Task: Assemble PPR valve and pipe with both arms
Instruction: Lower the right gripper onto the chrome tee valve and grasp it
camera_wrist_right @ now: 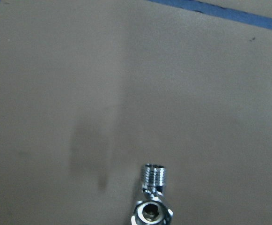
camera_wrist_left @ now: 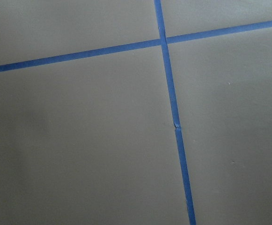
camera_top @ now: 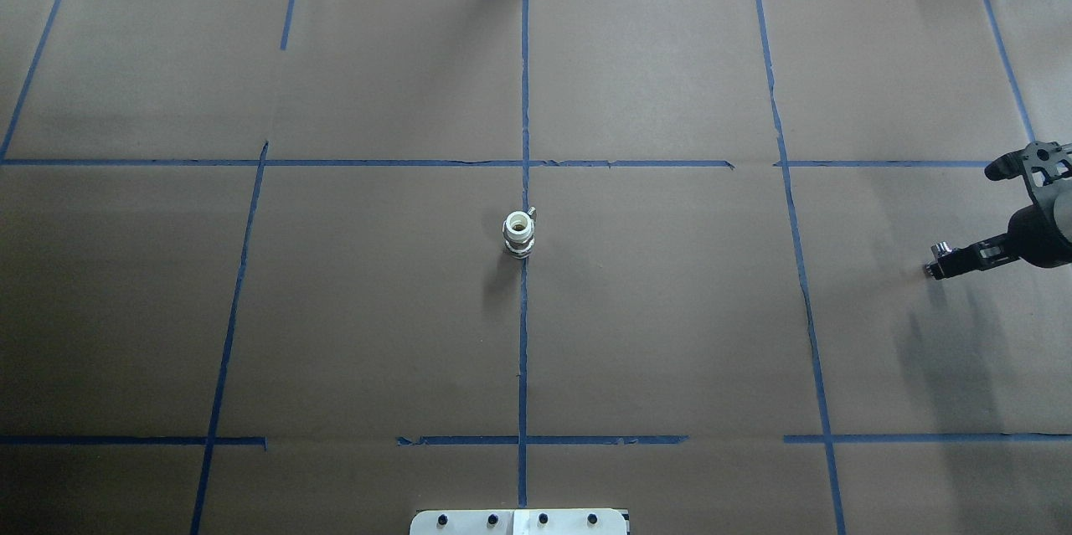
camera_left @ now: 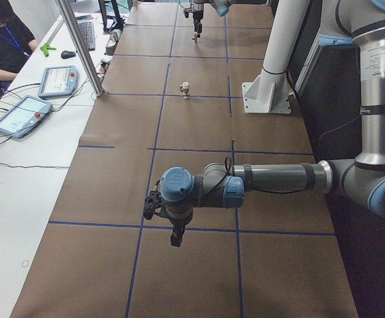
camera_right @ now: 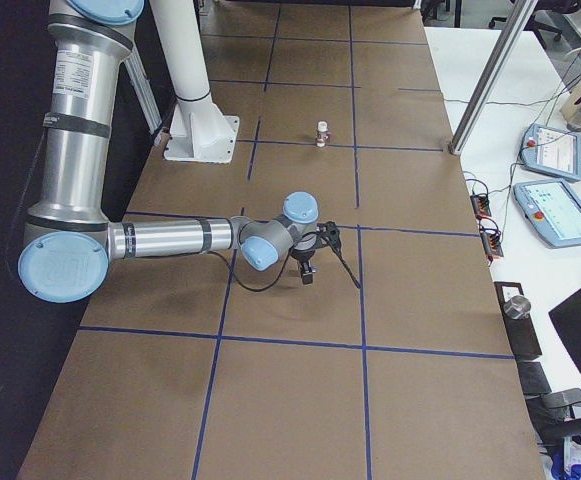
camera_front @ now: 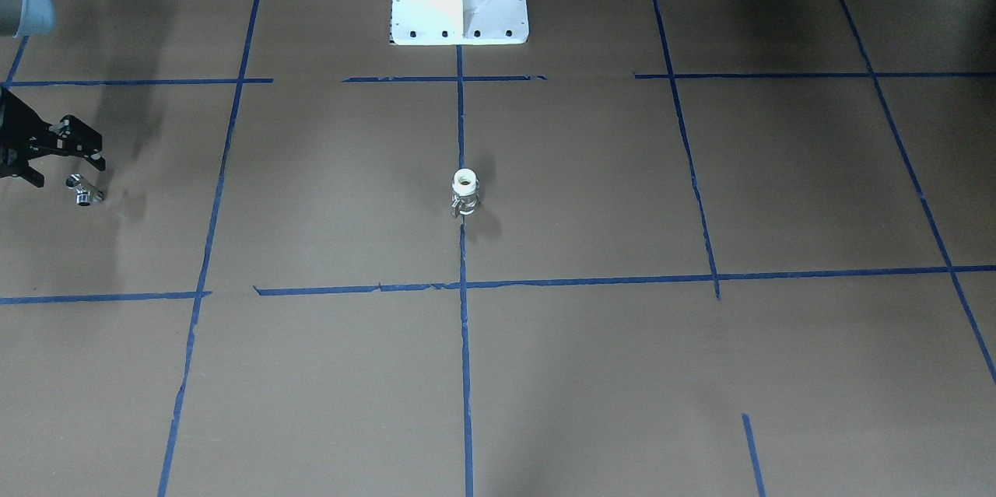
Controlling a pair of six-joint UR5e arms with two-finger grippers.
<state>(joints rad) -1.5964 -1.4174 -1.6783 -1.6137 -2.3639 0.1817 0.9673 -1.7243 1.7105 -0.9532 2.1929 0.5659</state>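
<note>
I am hovering my black right gripper [camera_top: 963, 219] spread wide, far out on my right side of the brown papered surface [camera_front: 622, 372]. The tiny chrome T-shaped pipe [camera_front: 83, 191] is sitting just beside one finger. The white-ended metal PPR valve [camera_front: 464, 192] is standing upright mid-surface, well apart. My left gripper [camera_left: 172, 232] is hanging high, and it is wide open.

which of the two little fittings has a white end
The valve standing upright on the centre tape line, white ring up. The pipe, off to one side, is all chrome.
</note>
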